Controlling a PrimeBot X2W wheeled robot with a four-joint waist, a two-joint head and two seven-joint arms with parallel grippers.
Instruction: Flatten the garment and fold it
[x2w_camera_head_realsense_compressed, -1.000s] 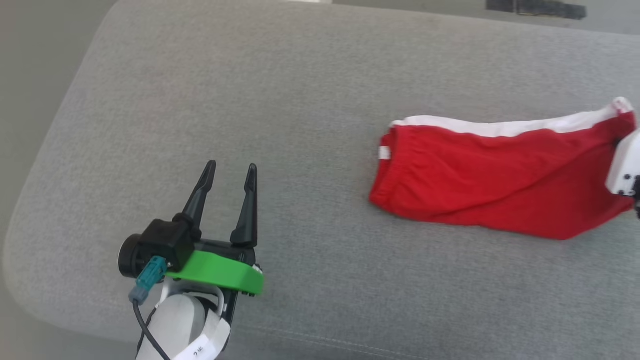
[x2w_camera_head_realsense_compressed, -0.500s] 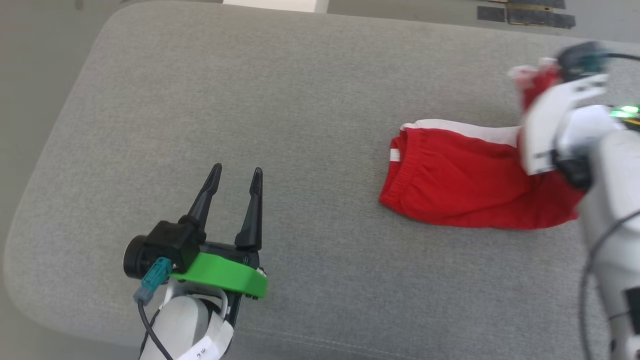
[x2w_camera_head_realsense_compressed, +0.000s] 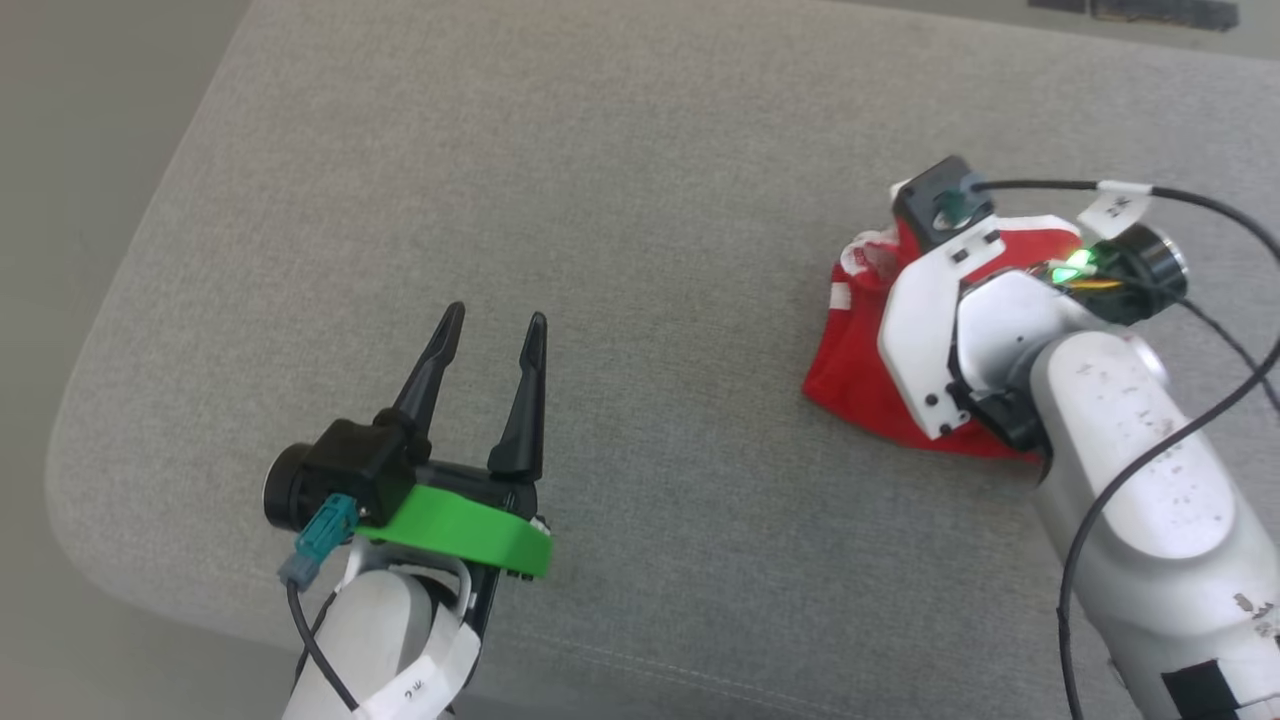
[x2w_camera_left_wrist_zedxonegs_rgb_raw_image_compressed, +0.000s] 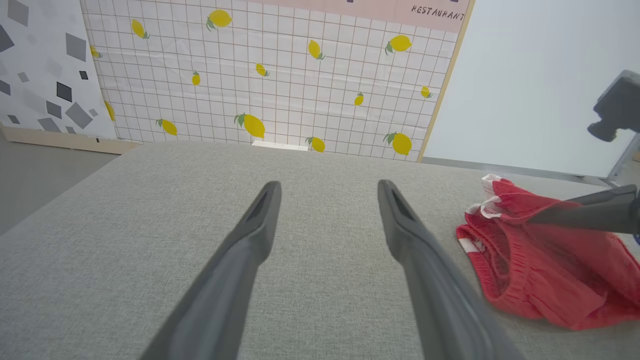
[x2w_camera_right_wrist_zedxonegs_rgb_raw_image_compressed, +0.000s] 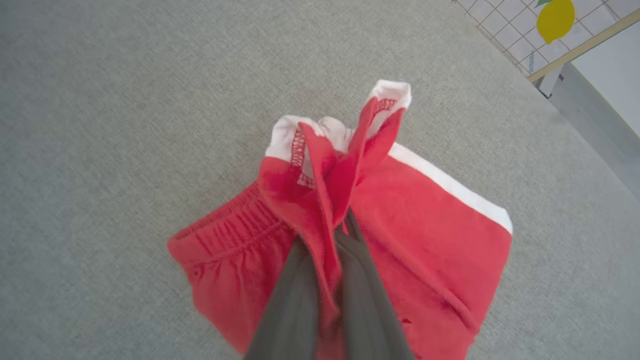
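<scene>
The garment (x2w_camera_head_realsense_compressed: 850, 372), red shorts with white side stripes, lies bunched on the right of a grey cushion (x2w_camera_head_realsense_compressed: 600, 150). My right gripper (x2w_camera_right_wrist_zedxonegs_rgb_raw_image_compressed: 344, 227) is shut on its leg end and holds that end up over the gathered waistband (x2w_camera_right_wrist_zedxonegs_rgb_raw_image_compressed: 225, 235). The hem with its white trim (x2w_camera_right_wrist_zedxonegs_rgb_raw_image_compressed: 390, 92) sticks up past the fingertips. In the head view the right wrist housing (x2w_camera_head_realsense_compressed: 940, 330) covers much of the garment. From the left wrist the garment (x2w_camera_left_wrist_zedxonegs_rgb_raw_image_compressed: 540, 270) shows at the right. My left gripper (x2w_camera_head_realsense_compressed: 496, 318) hovers open and empty over bare cushion, well left of the garment.
The cushion's rounded left corner and front edge (x2w_camera_head_realsense_compressed: 120, 480) drop to the floor (x2w_camera_head_realsense_compressed: 60, 150). A lemon-patterned wall panel (x2w_camera_left_wrist_zedxonegs_rgb_raw_image_compressed: 250, 75) stands behind the cushion. A black cable (x2w_camera_head_realsense_compressed: 1180, 420) loops around my right forearm.
My right arm has swung left, carrying the garment's leg end over toward the waistband, so the stretched-out shorts are now doubled up. The head camera shifted a little. The left gripper stays open.
</scene>
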